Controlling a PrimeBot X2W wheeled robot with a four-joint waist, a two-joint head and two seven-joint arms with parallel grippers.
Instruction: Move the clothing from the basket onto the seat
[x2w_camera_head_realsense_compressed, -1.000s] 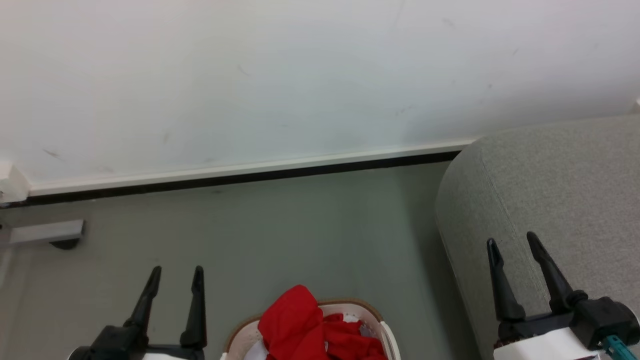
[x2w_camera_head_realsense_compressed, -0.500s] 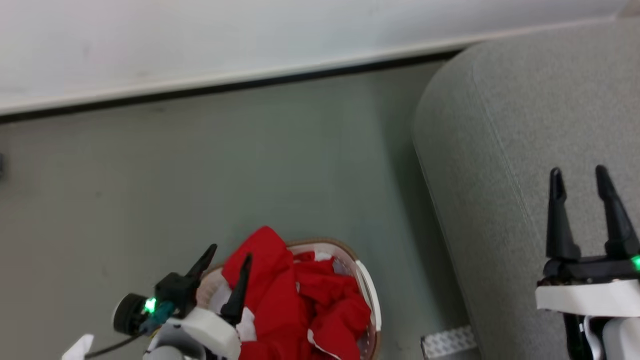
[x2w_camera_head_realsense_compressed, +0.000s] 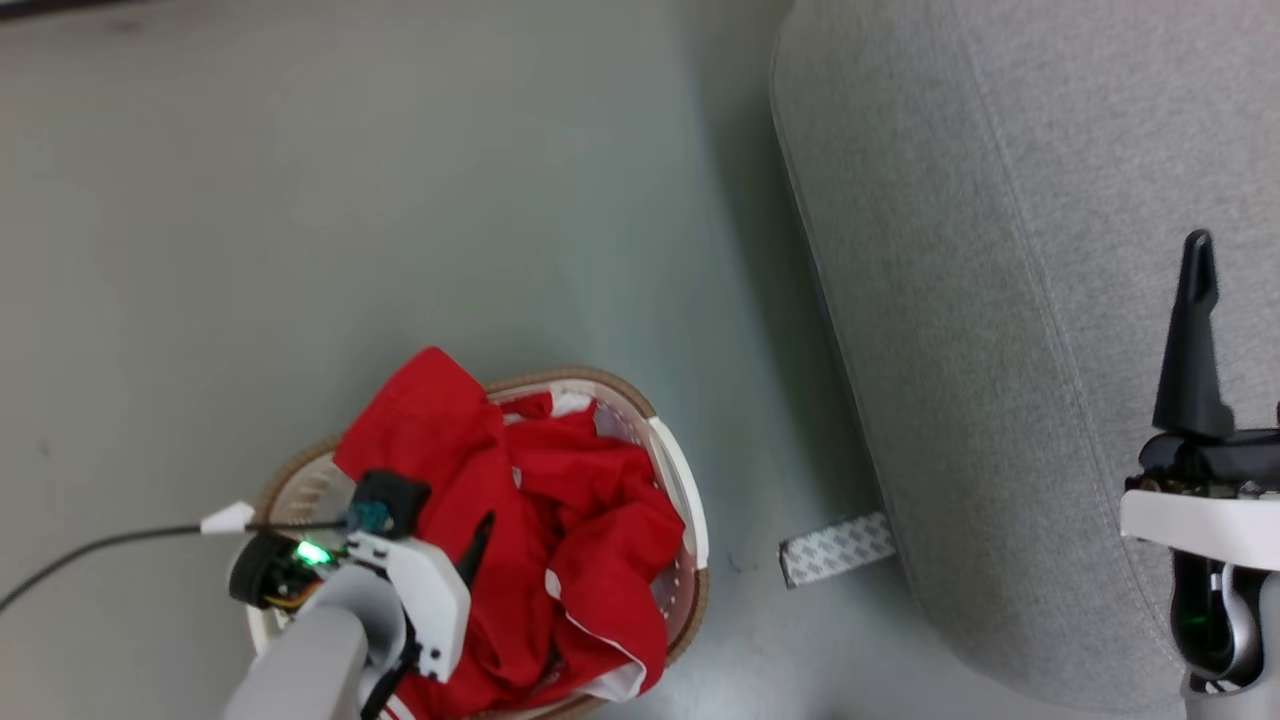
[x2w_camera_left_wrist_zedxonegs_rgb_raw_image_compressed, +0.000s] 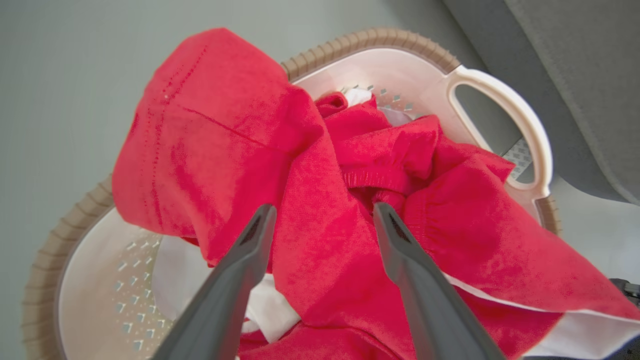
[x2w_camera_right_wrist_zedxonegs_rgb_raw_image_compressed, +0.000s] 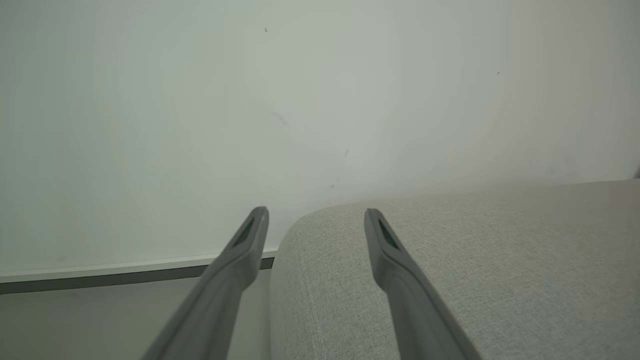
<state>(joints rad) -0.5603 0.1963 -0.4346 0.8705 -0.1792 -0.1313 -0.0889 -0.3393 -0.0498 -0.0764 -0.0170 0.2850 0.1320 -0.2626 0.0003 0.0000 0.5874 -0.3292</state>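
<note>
While the clothing (x2w_camera_left_wrist_zedxonegs_rgb_raw_image_compressed: 225, 130) is lying heaped in the basket (x2w_camera_left_wrist_zedxonegs_rgb_raw_image_compressed: 380, 39), one plain red piece is spilling up over the rim and a white-edged one is sagging low on the other side. It is all looking soft, light and limp to me, so I am expecting it to drape and trail rather than hold any shape when lifted. The pieces are folding into one another, and pulling one may well be dragging its neighbour along.

The left gripper (x2w_camera_left_wrist_zedxonegs_rgb_raw_image_compressed: 324, 209) is hanging right over the pile with its fingers spread apart, straddling a thick raised fold; whether the tips are touching the cloth I cannot tell. That bunched ridge is looking like the best place to pinch, since several layers are gathering there, whereas a single flat layer or the thin white hem might be slipping free.

The seat (x2w_camera_head_realsense_compressed: 1000, 250) is standing just beside the basket on the robot's right, bare where I am seeing it. The right gripper (x2w_camera_right_wrist_zedxonegs_rgb_raw_image_compressed: 315, 212) is hovering over its padded edge, fingers apart and holding nothing. A pale patterned strip (x2w_camera_head_realsense_compressed: 835, 548) is lying on the floor (x2w_camera_head_realsense_compressed: 300, 200) between basket and seat.
</note>
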